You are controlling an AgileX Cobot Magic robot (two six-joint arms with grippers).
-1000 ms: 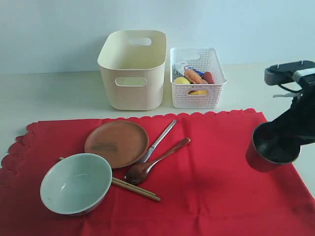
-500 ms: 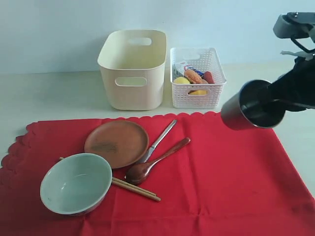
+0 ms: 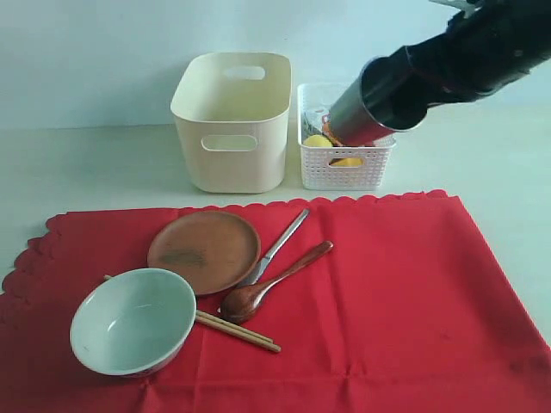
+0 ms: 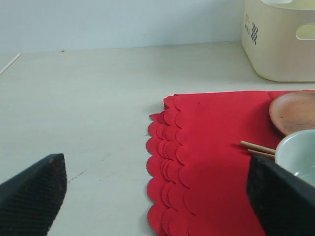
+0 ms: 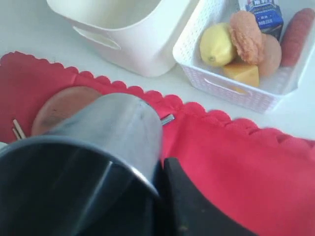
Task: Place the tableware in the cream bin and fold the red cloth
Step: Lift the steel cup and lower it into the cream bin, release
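Pale tabletop [image 3: 103,163] carries a red cloth [image 3: 387,301] spread flat in front of the cream bin [image 3: 231,120]. A white basket [image 3: 344,176] of food stands just beside the bin. On the cloth, in front of the bin, lie the bowl [image 3: 132,321], the brown plate [image 3: 204,250], the wooden spoon [image 3: 271,282], a slim metal utensil [image 3: 280,245] and 2 chopsticks [image 3: 237,331]. The right hand [image 3: 405,86] is clamped on the steel cup [image 3: 362,112], tilted in the air, seemingly above that basket. The left hand [image 4: 157,196] hangs spread wide and empty, off to the bin's side.
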